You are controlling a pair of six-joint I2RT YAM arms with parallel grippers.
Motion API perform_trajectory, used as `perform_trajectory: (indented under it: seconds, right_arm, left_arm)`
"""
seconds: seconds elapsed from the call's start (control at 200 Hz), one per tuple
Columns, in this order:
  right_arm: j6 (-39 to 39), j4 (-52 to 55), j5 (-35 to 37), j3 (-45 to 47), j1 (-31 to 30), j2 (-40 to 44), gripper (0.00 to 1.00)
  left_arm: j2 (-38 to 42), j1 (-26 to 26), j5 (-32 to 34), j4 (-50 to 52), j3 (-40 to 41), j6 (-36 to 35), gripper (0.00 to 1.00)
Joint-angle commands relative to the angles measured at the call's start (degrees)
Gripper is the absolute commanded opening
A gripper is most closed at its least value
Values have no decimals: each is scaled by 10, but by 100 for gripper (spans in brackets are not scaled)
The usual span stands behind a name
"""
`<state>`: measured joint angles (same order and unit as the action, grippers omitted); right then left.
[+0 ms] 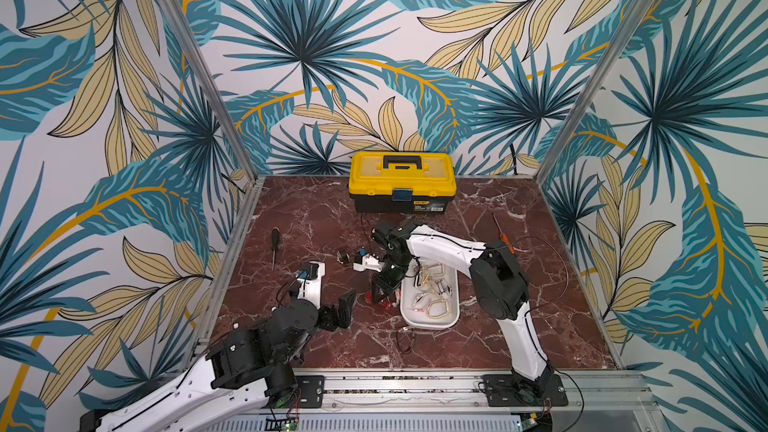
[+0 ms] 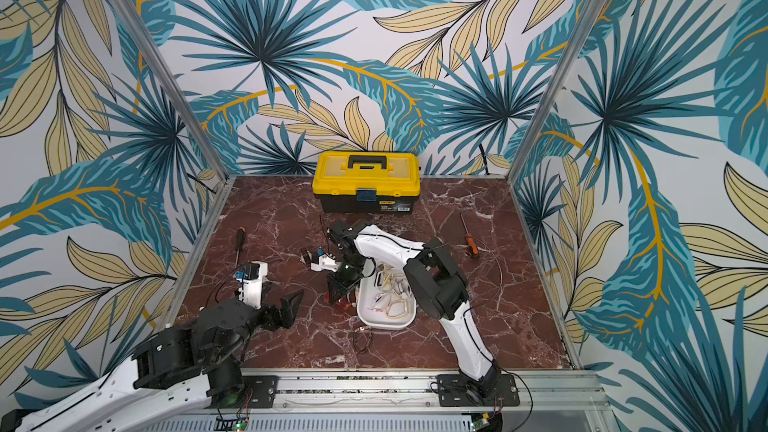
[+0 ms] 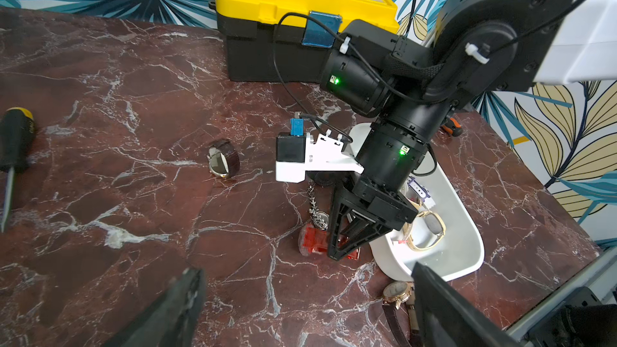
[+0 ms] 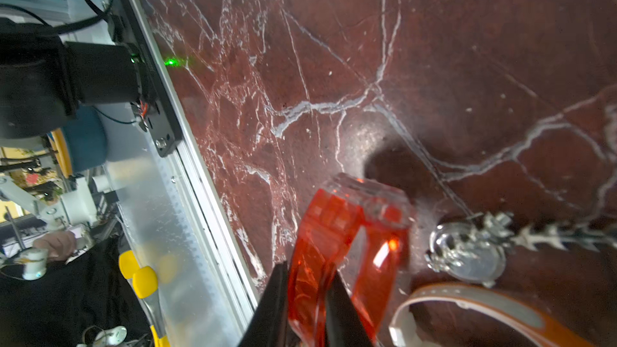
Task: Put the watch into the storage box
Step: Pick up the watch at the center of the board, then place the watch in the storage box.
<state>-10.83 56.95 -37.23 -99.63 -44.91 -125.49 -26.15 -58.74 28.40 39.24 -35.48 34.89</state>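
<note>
Left fingers [image 3: 173,312] spread wide, arm folded low; right fingers [image 4: 344,325], wrist angled down, pinch red watch [image 4: 320,228].

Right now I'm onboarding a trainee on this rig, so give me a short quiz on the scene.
1. True or false: the right pincer is shut on the red watch.
2. Where is the red watch relative to the storage box? A) inside it B) on the table beside it C) underneath it
3. Which pincer stands open?
Key: 1 true; 2 B; 3 the left pincer.
</note>
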Motion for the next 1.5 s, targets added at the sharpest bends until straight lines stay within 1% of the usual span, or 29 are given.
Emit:
perform_trajectory:
  seconds: [0.0, 0.06, 0.1, 0.185, 0.3, 0.401, 0.551, 0.761, 0.866, 0.952, 0.977, 1.207, 1.497]
  right_arm:
    - [9, -13, -20, 4, -8, 37, 9]
    - [17, -21, -11, 6, -8, 47, 0]
    - [24, -27, 0, 8, -26, 54, 0]
    - [47, -48, 18, 18, -26, 75, 0]
    - [87, -79, 63, 39, -28, 112, 0]
    - [121, -92, 120, 57, -28, 149, 0]
    - [194, -130, 250, 119, -27, 227, 0]
    - [278, -139, 436, 205, -27, 310, 0]
    - [308, -155, 492, 247, -18, 324, 0]
    - [326, -163, 505, 264, -15, 322, 0]
    - [334, -165, 512, 269, 5, 322, 0]
    - [379, -182, 532, 298, 34, 314, 0]
    - [394, -231, 492, 337, 71, 301, 0]
  left_arm:
    - [4, -1, 6, -15, 9, -12, 100]
    - [4, -1, 5, -15, 9, -14, 100]
    - [4, -1, 5, -15, 9, -15, 100]
    - [4, -1, 4, -16, 7, -16, 100]
    - [5, -1, 3, -10, 0, -17, 100]
    - [7, -1, -1, -7, -11, -18, 100]
    - [11, -1, -8, -12, -26, -25, 100]
    - [8, -1, -12, -24, -20, -26, 100]
    - [5, -1, -17, -34, -13, -26, 100]
    - [-1, -1, -21, -38, -11, -25, 100]
    - [-3, -1, -22, -38, -11, -25, 100]
    - [-9, -1, -24, -33, -8, -18, 100]
    - [-11, -1, -26, -36, -2, -16, 100]
